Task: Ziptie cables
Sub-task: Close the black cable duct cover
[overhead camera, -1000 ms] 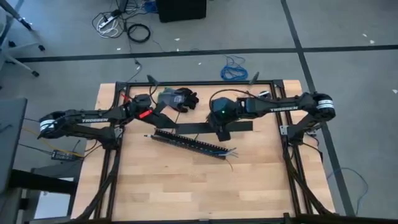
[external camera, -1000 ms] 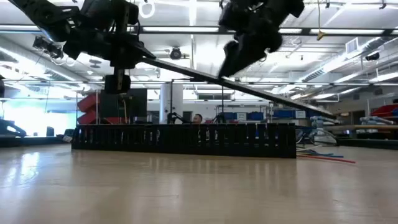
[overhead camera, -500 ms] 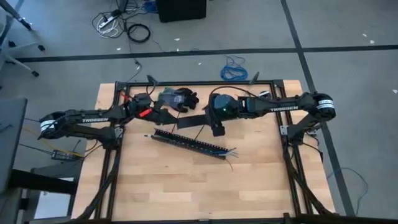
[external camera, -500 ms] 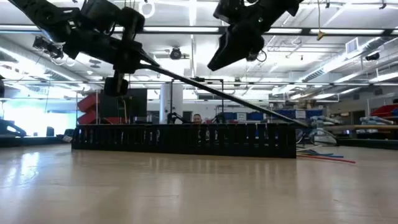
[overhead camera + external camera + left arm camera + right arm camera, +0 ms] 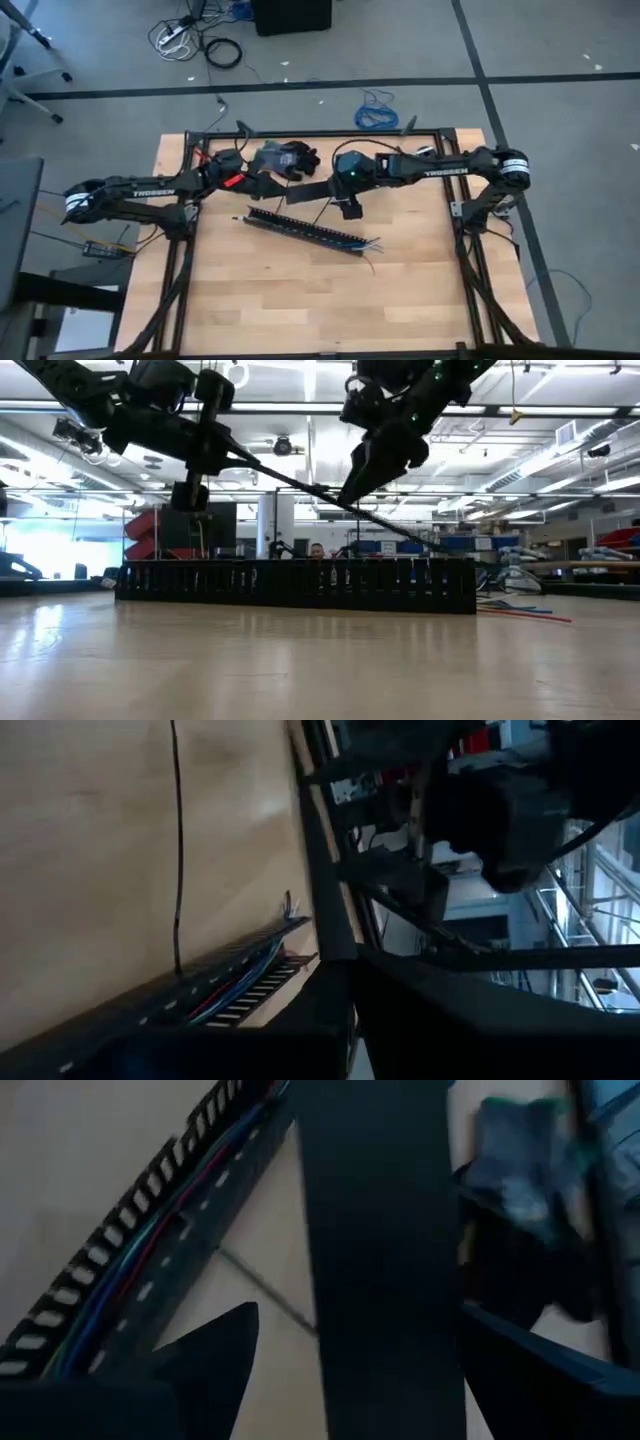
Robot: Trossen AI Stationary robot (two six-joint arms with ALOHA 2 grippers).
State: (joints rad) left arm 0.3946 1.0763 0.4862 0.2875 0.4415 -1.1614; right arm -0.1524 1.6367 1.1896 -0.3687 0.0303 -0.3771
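A long black slotted duct (image 5: 305, 230) lies aslant on the wooden table. The thin coloured cables (image 5: 130, 1270) lie inside it, and their ends (image 5: 373, 244) stick out at its right end. My left gripper (image 5: 260, 180), at the far left, is shut on a flat black strip (image 5: 312, 192). The strip slopes down from that gripper toward the right (image 5: 330, 495). My right gripper (image 5: 347, 207) is over the strip's middle, open, with one finger on each side of the strip (image 5: 380, 1260). My left gripper holds the black strip by its left end (image 5: 235, 452), which is raised well above the duct. The strip slants down from the hold toward the table's right, and its low end is hidden behind the duct. The gripper's own body hides the pads. I cannot tell whether my right gripper's fingers (image 5: 215, 1345) touch the strip's edges.
A dark glove-like bundle (image 5: 290, 158) lies at the table's far edge between the arms. A thin dark zip tie sticks out from the duct. Black frame rails (image 5: 180, 270) run along the table's sides. Bare wood (image 5: 320, 300) lies on the near side.
My right gripper has moved along the strip toward the table's left and far edge, closer to my left gripper. The strip now slopes more steeply in the low view, and its free right end has swung in, while the held end has stayed in place.
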